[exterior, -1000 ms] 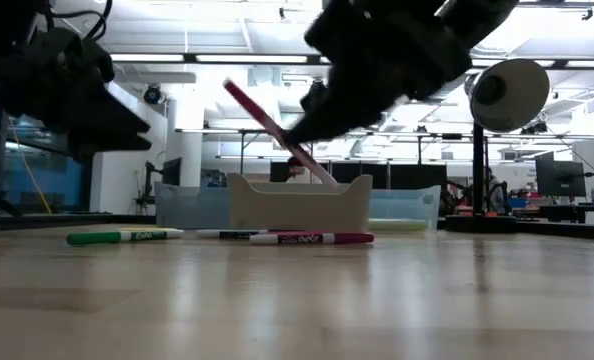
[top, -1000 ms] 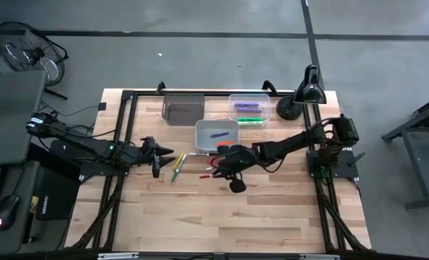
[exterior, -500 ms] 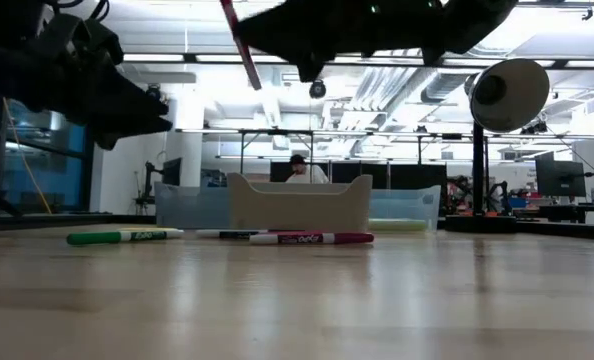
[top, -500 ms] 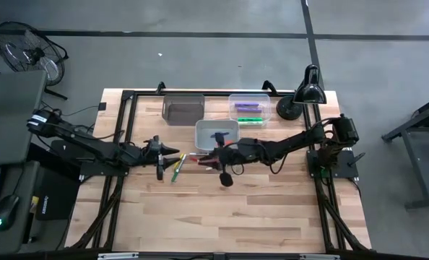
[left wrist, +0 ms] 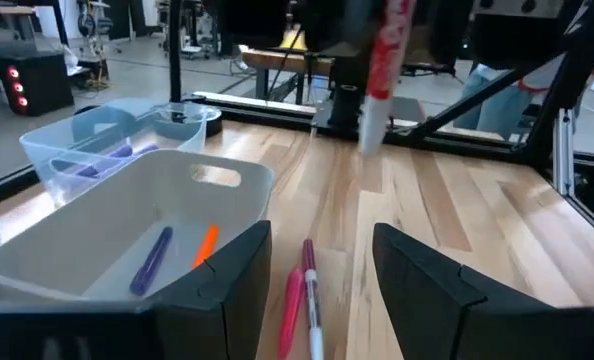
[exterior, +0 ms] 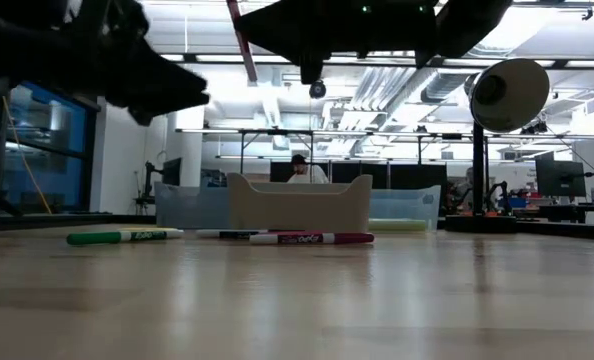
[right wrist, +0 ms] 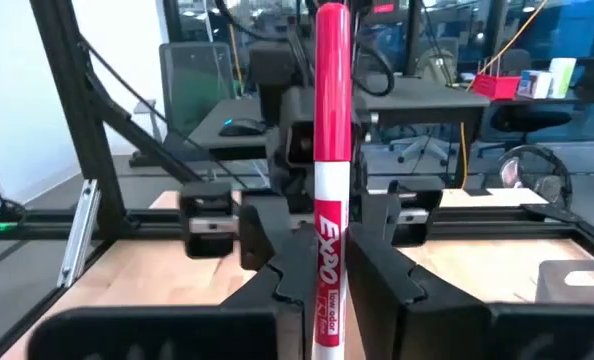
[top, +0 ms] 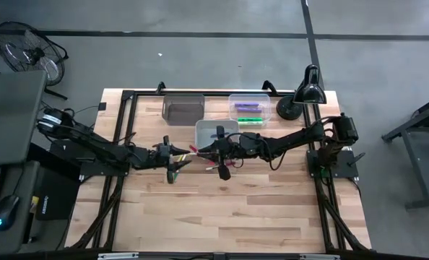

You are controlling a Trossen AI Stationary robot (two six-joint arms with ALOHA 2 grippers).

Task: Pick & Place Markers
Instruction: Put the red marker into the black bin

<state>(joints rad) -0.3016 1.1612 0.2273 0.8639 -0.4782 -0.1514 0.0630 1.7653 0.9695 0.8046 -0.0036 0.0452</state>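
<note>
Left gripper (top: 172,160): fingers apart, empty, well above loose markers (top: 177,170) left of the white bin (top: 216,131). Right gripper (right wrist: 322,275): clamped on a red marker (right wrist: 329,130), held upright above the table (top: 236,217) beside that bin's near edge.

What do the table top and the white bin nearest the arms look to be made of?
Pale plank table top: apparently wood with a smooth finish, given its visible grain and board seams. White handled rectangular bin: likely moulded plastic, matte and slightly translucent, with thin walls, rounded rim and a cut-out handle.
</note>
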